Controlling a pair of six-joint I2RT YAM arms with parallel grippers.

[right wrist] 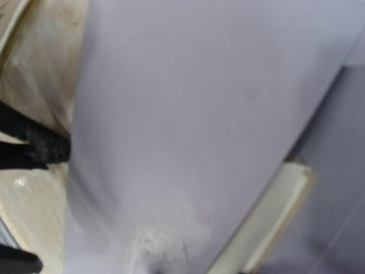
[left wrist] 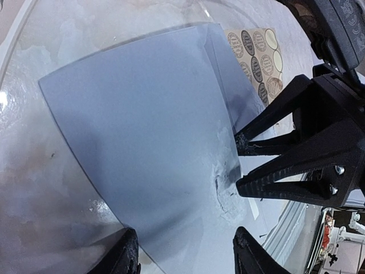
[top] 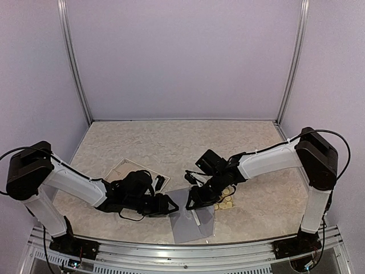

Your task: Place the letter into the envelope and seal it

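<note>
**Both arms at the envelope, near edge of the surface**

At the far left of the top view, a cream printed sheet [top: 121,169] lay flat on the surface [top: 171,140], partly under the left arm. The left gripper [top: 171,204] was low, pointing toward the middle. In its wrist camera the left gripper [left wrist: 185,234] had its jaws partly open, one finger on each side of the near corner of the envelope [left wrist: 142,131]. I saw no finger pressing the paper.

The envelope [top: 193,228] lay in the middle, close to the near edge of the surface, between the two grippers. It was grey-lavender, and its right part stood up a little from the rest.

The right gripper [top: 193,202] came down on the envelope from the right. In the left wrist view the right gripper [left wrist: 239,162] had its jaws only a little apart, and the tips touched a crumpled spot of the paper. If they pinched a fold there, I could not tell. The right wrist view was almost filled by the blurred envelope [right wrist: 188,114], with a cream-white edge [right wrist: 274,211] beside it.

Just right of the envelope lay a tan sheet of round stickers [top: 227,201].
</note>
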